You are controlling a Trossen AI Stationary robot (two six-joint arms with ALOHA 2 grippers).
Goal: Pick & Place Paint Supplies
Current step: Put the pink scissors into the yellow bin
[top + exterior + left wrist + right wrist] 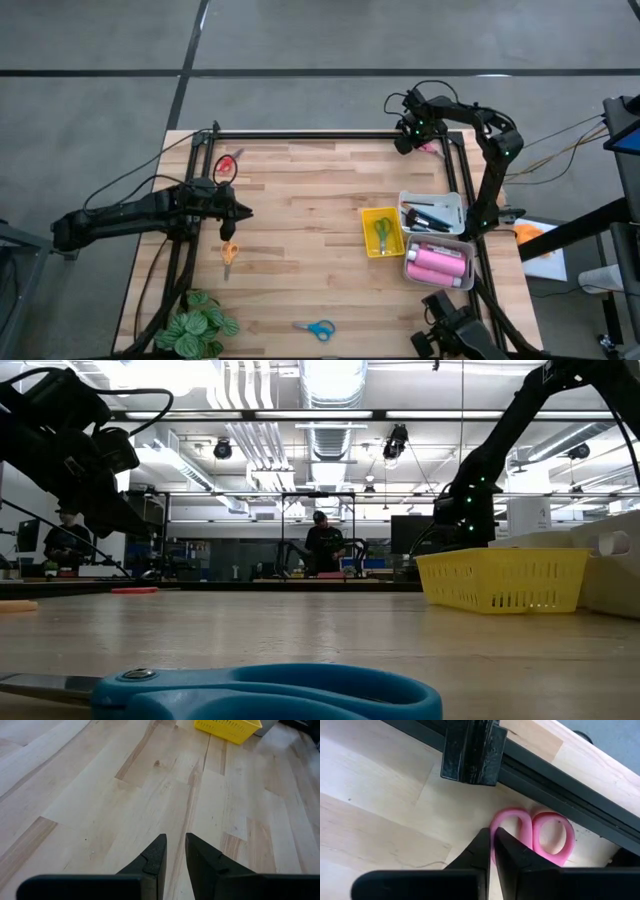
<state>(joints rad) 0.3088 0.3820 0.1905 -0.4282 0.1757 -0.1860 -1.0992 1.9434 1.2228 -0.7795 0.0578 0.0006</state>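
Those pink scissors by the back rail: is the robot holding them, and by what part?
Yes. The right gripper is shut on the pink scissors, pinching one handle loop.

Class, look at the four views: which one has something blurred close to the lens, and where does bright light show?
Low view: the blue scissors fill the foreground, soft and out of focus; ceiling lights glare above. High view: even light, weak shadows. Right wrist view: the pink scissors are sharp enough, with soft shadows on the table.

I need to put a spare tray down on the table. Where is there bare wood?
Bare wood lies in the middle, between the orange scissors and the yellow tray. It is crowded on the right around the white trays, and at the near left by the plant.
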